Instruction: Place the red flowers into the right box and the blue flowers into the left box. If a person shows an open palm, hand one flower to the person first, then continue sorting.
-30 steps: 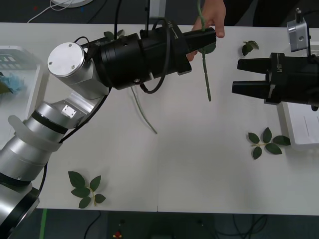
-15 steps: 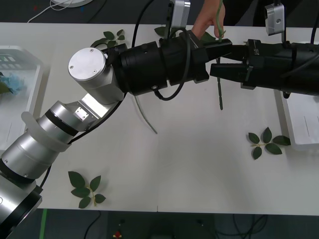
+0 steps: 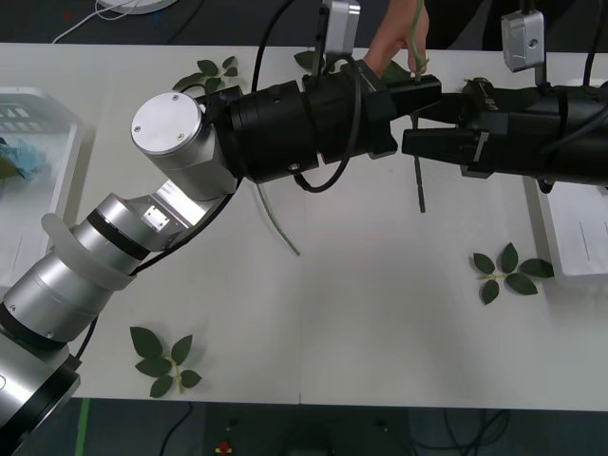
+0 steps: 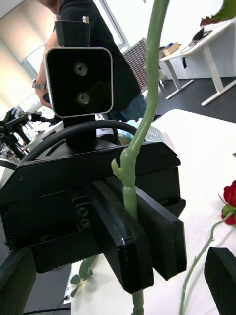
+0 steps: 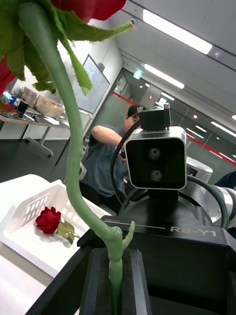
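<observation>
Nearest, leaf sprigs (image 3: 161,359) lie on the white surface (image 3: 380,323). Beyond, the left gripper (image 3: 418,95) clamps a red flower's stem (image 3: 419,180) upright; the right gripper (image 3: 410,131), fingers spread around it, seems ready to take it. A person's hand (image 3: 394,43) hovers behind.

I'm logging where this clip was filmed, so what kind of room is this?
Probably an office or lab workspace. Ceiling strip lights and a wall whiteboard show behind the rose stem, and white desks stand across the room.
</observation>
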